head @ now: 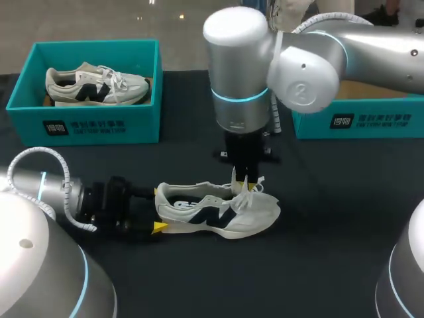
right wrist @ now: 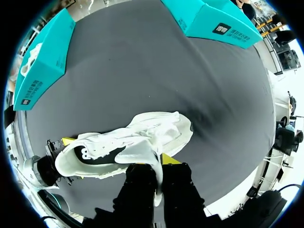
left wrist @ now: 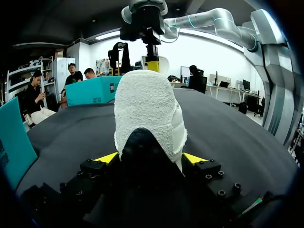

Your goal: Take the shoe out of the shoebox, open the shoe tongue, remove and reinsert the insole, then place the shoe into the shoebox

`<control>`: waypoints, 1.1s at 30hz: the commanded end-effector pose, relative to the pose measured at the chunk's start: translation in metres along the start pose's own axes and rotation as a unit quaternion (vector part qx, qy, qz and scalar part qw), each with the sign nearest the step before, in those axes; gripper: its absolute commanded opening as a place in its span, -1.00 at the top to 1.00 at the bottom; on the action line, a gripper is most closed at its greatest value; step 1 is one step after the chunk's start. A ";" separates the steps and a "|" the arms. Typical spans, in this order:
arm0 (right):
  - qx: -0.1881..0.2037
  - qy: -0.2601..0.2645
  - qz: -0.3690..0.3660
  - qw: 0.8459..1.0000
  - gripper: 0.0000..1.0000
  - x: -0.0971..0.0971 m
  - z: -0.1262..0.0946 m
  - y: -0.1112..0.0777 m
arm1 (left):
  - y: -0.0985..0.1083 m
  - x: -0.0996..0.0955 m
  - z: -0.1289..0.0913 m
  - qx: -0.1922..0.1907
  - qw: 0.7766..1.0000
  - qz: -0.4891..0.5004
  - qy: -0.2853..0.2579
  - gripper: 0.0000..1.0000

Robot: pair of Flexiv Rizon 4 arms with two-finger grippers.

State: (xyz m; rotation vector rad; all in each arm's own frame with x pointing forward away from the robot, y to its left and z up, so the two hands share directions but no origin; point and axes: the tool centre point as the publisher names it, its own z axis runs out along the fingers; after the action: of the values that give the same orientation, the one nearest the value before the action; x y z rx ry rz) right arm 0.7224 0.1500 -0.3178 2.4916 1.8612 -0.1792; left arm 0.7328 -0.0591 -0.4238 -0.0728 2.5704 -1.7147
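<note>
While left gripper (head: 158,209) clamps the shoe (head: 225,213) heel and right gripper (head: 244,189) pinches the tongue (right wrist: 142,154), a hard pull may slip either grip

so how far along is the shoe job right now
Done: the shoe lies out on the table. In hand: the left gripper clamps its heel while the right gripper pinches the tongue, apparently opening it. Left, it seems: insole out and back in, then the shoe into a shoebox.
</note>
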 end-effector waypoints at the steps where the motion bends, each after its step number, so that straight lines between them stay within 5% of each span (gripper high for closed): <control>1: 0.003 0.064 0.055 0.996 1.00 -0.015 0.005 -0.003 | 0.002 0.001 0.000 0.000 1.000 0.000 -0.001 1.00; 12: 0.015 0.094 0.044 0.994 0.90 -0.015 0.005 0.000 | 0.002 0.001 0.000 0.000 1.000 0.000 -0.001 1.00; 17: 0.014 0.102 0.026 0.994 -0.09 -0.010 -0.001 -0.001 | 0.002 0.001 0.000 0.000 1.000 0.000 -0.001 1.00; 18: 0.013 0.102 0.023 0.994 -0.65 -0.009 -0.003 -0.001 | 0.002 0.001 0.000 0.000 1.000 0.000 -0.001 1.00; 20: 0.010 0.102 0.009 0.995 -1.00 -0.006 -0.008 -0.002 | 0.002 0.001 0.000 0.000 1.000 0.000 -0.001 1.00; 33: -0.003 0.115 -0.091 0.989 -1.00 0.011 -0.051 -0.007 | 0.002 0.001 0.000 0.000 1.000 0.000 -0.001 1.00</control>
State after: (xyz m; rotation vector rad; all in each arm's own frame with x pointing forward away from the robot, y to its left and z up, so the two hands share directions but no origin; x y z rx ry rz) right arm 0.7195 0.1639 -0.2765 2.4491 2.1531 0.1366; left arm 0.7332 -0.0578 -0.4241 -0.0757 2.5704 -1.7122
